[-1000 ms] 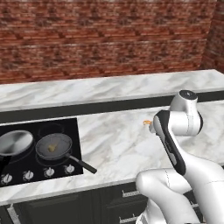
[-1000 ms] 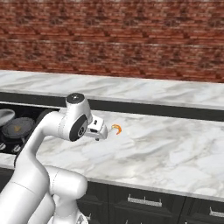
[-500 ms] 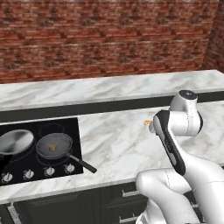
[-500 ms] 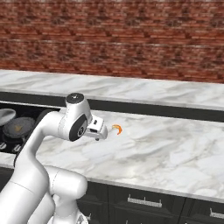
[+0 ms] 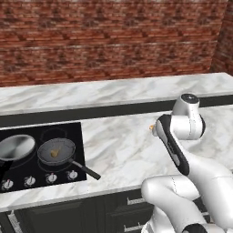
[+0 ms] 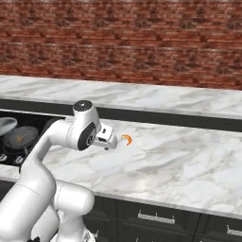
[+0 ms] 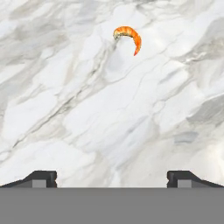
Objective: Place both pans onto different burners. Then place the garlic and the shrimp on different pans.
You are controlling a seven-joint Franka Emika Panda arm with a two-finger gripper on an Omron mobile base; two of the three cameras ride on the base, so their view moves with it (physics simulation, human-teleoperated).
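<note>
Orange shrimp [image 7: 127, 36] lies at your twelve o'clock on bare marble tabletop [image 7: 109, 122]; your jaws stand released.

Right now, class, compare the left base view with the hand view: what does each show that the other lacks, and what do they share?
Left base view alone: the black cooktop with the silver pan and the darker pan on separate burners, the garlic lying in the darker pan, and the brick wall.

Hand view alone: the gripper, open, its fingertips wide apart above bare marble, not touching the shrimp.

Both: the marble counter and the orange shrimp lying on it.
</note>
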